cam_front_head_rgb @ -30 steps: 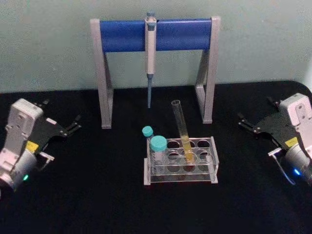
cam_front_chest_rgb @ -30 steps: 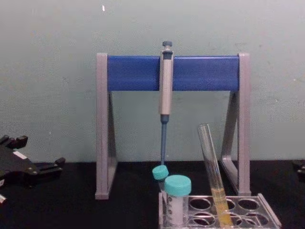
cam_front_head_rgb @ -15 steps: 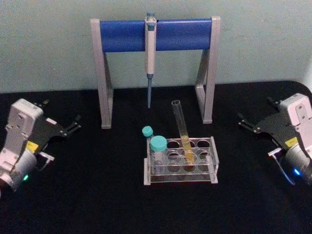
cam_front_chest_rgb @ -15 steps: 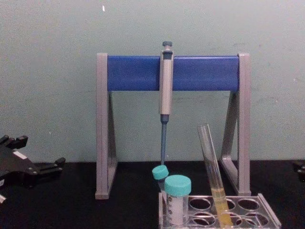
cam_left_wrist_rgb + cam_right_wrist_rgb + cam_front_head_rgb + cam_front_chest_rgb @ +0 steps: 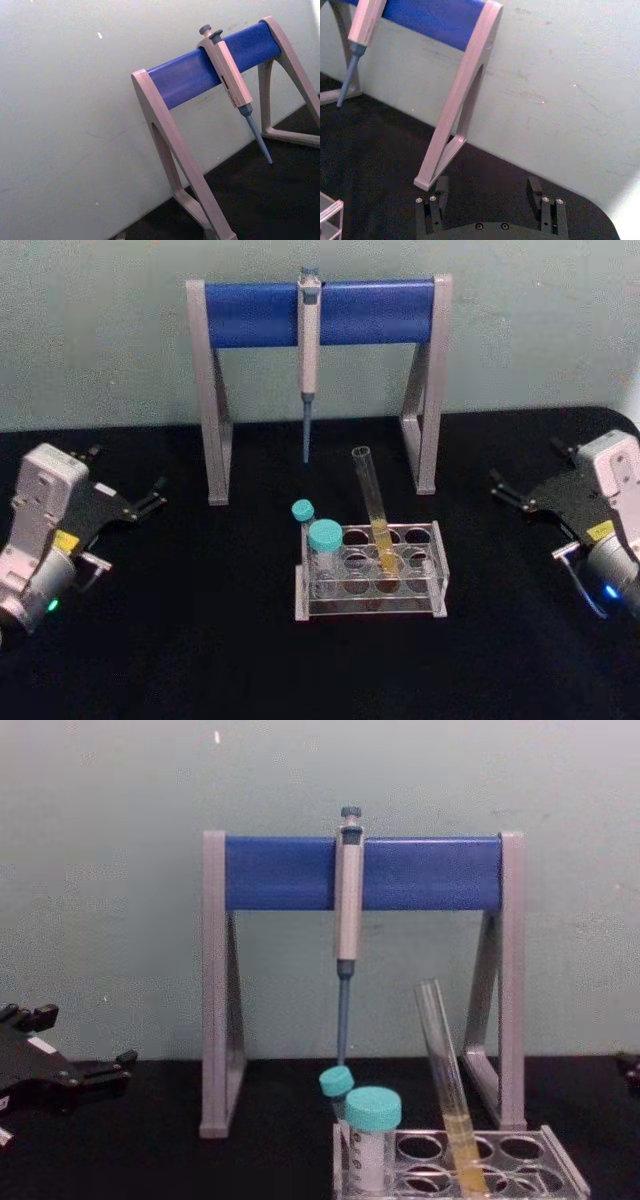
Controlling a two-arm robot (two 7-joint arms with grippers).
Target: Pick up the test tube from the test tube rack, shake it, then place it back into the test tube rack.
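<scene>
leaning test tube [image 5: 372, 500] between both tools [image 5: 128, 467] [image 5: 525, 461]

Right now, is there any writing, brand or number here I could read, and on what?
None is readable.
Yellow sticker on the left end effector: too blurred.
Yellow sticker on the right end effector: too blurred.
Marks on the pipette: too small.

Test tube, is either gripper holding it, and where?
Nothing is held. The test tube leans in the test tube rack; the left gripper and right gripper are open, well clear of it.
</scene>
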